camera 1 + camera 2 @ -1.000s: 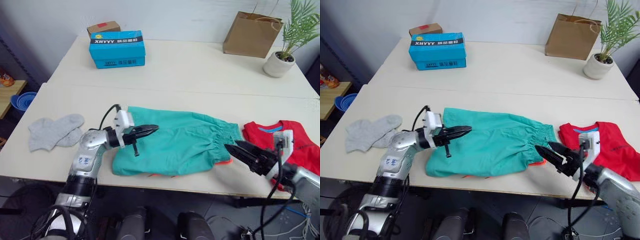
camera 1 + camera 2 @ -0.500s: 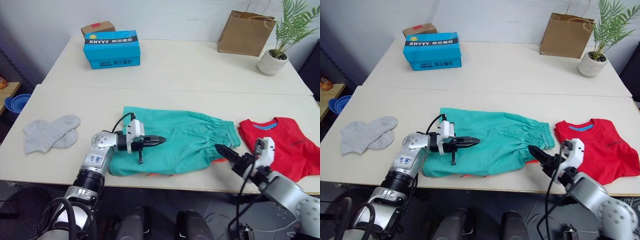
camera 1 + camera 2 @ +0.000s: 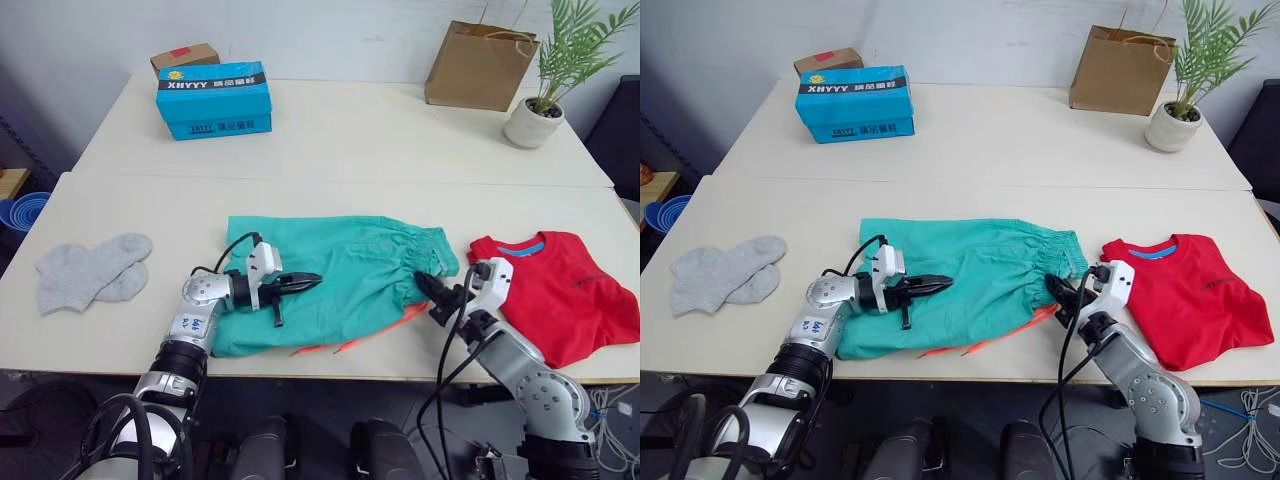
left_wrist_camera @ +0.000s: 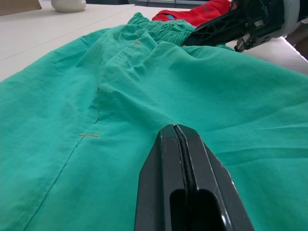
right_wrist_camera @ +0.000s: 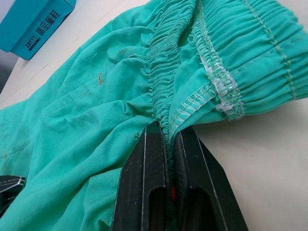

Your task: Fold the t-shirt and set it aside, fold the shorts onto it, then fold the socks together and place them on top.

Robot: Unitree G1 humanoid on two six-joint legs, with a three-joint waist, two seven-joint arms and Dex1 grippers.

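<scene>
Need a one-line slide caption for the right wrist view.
Right gripper pinching the gathered waistband of the shorts on the table.

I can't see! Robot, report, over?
Right claw shut on shorts waistband. Left claw shut, empty, over shorts. T-shirt folded aside. Socks waiting.

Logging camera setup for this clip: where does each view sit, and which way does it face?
Left and right eye views: head-mounted, looking down over the table; both arms show.
Left wrist view: along the shut left hand, resting over the shorts.
Right wrist view: along the right hand, pinching the shorts' waistband.
Shared: the shorts; the left wrist view also catches the right hand.
</scene>
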